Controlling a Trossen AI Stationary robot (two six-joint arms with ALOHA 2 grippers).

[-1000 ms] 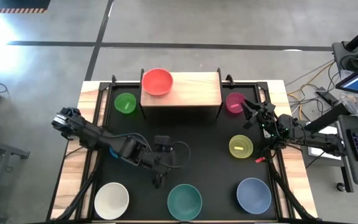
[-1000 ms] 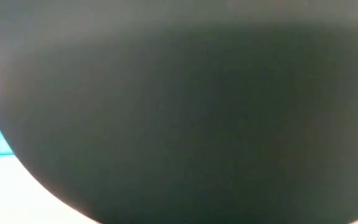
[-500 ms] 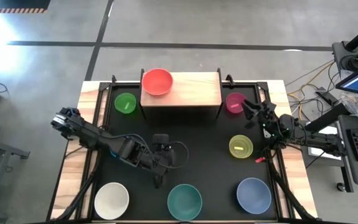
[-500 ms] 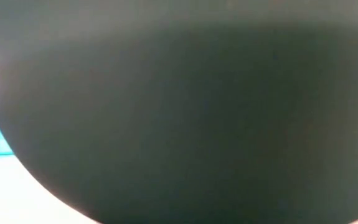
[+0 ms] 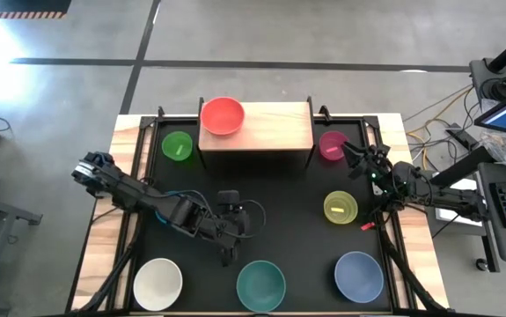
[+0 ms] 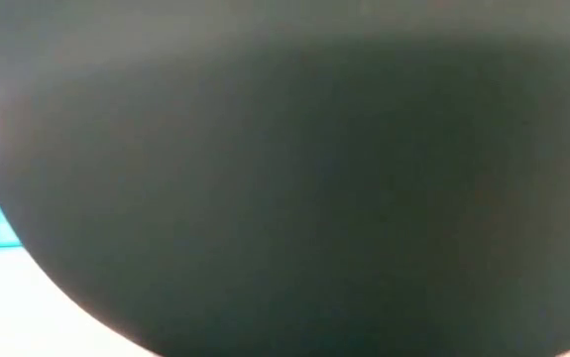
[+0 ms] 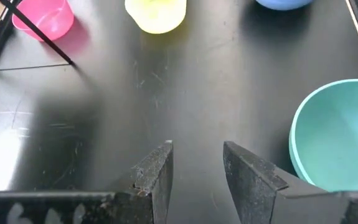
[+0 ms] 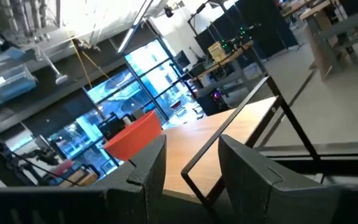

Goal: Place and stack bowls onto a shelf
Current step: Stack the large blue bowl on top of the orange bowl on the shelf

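With its fingers apart and nothing between them, the left hand [image 5: 227, 257] hangs low over the black surface [image 5: 288, 202] just beside the teal bowl [image 5: 261, 284]. Up on the shelf [image 5: 275, 128] sits the red bowl [image 5: 222, 115], alone at its left end. Over by the pink bowl [image 5: 332, 144], the right hand [image 5: 349, 155] waits, fingers parted and empty.

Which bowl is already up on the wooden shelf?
The red bowl, at the left end of the shelf. All the other bowls sit on the black table.

Both arms are black and jointed (a cable loops off the left tool [image 5: 227, 258]).
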